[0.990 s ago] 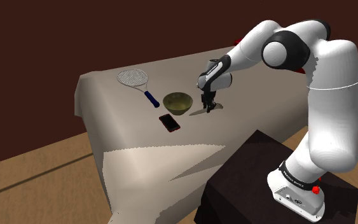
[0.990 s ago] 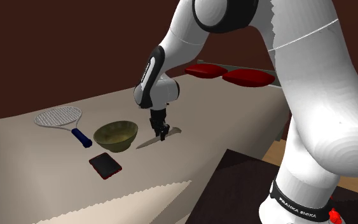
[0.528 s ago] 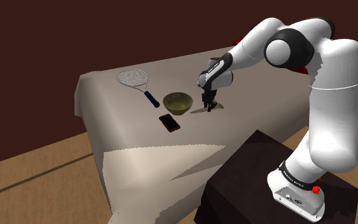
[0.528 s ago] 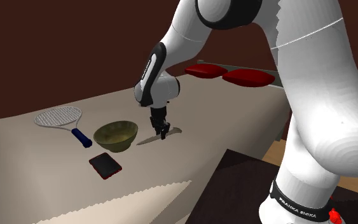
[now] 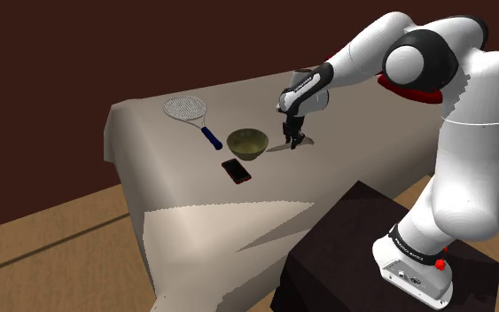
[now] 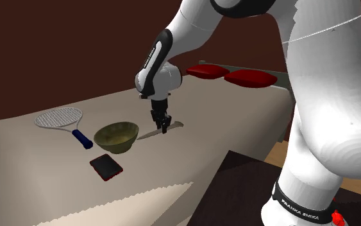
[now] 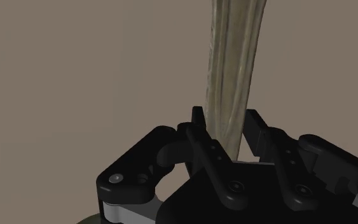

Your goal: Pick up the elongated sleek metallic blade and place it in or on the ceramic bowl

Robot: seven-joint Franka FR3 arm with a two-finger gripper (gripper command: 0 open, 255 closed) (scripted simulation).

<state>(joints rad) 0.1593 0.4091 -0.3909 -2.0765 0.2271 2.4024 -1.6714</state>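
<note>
The long, narrow blade of dull grey-tan metal point(image 7: 231, 70) runs straight out from the gripper in the wrist view and tapers slightly toward its held end, with faint streaks along its flat face. In the second exterior view it sits low over the beige cloth-covered bed point(image 6: 236, 122), tip toward the bowl. I cannot tell whether it has left the cloth. The all-black two-finger gripper point(image 7: 226, 116) is clamped on it, one finger point(image 7: 203, 143) pressed to each edge near the handle end. I judge the grasp made and the lift to be the step in hand. The next move calls for raising the blade above rim height, carrying it toward the second exterior view's left and releasing it over the round olive-green ceramic bowl point(image 6: 115, 142), which stands just beside the blade's tip. Being longer than the bowl is wide, the blade will probably lie across the rim. Beyond the bowl lie a white-headed racket with a blue grip point(image 6: 58, 118) and a black phone in a red case point(image 6: 106, 166). Two red pillows point(image 6: 204, 70) sit side by side behind the arm.
</note>
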